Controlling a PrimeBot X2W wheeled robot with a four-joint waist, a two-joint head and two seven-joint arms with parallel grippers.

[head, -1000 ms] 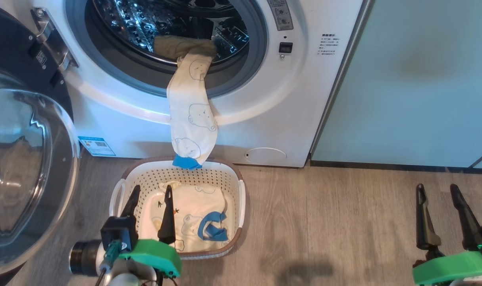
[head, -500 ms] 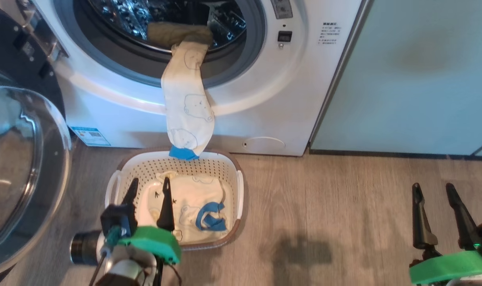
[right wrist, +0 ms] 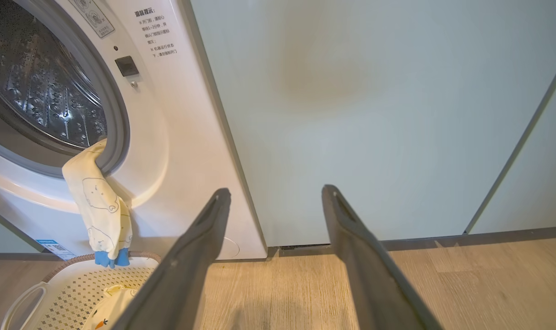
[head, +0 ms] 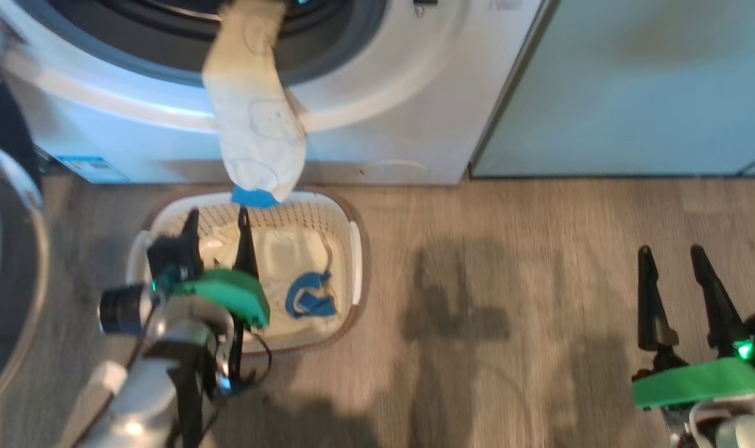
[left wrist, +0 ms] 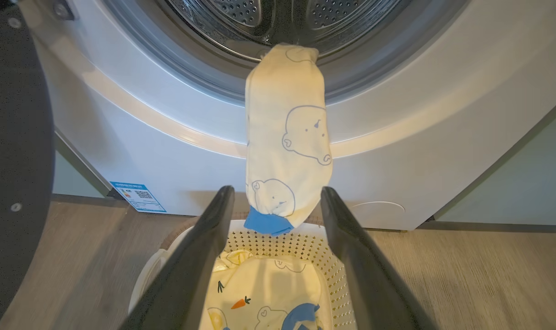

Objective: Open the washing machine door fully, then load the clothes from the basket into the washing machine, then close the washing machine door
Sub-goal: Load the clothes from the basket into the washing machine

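The large white front-loading washing machine (head: 384, 93) has its round, black-ringed glass door (head: 4, 261) swung wide to the left, so that step looks done. The worry is the long cream garment printed with bears (left wrist: 285, 137). Only its top lies over the grey gasket at the drum mouth, and the rest hangs down the white front. Its blue cuff is at the far rim of the small cream perforated plastic basket (head: 354, 249) on the wood-look floor (head: 508, 249); I can't tell whether it touches. Shutting the door like this would pinch the cloth in the seal, and a nudge could drag it back out. The left gripper (head: 218, 213) hovers over the basket's left side, dark fingers spread wide and empty, above the pale yellow clothes (head: 284, 249) and a blue strappy piece (head: 309, 298). A careless reach could snag the straps or tip the light basket. The right gripper (head: 671, 252), also spread and empty, hangs over the floor well to the right.
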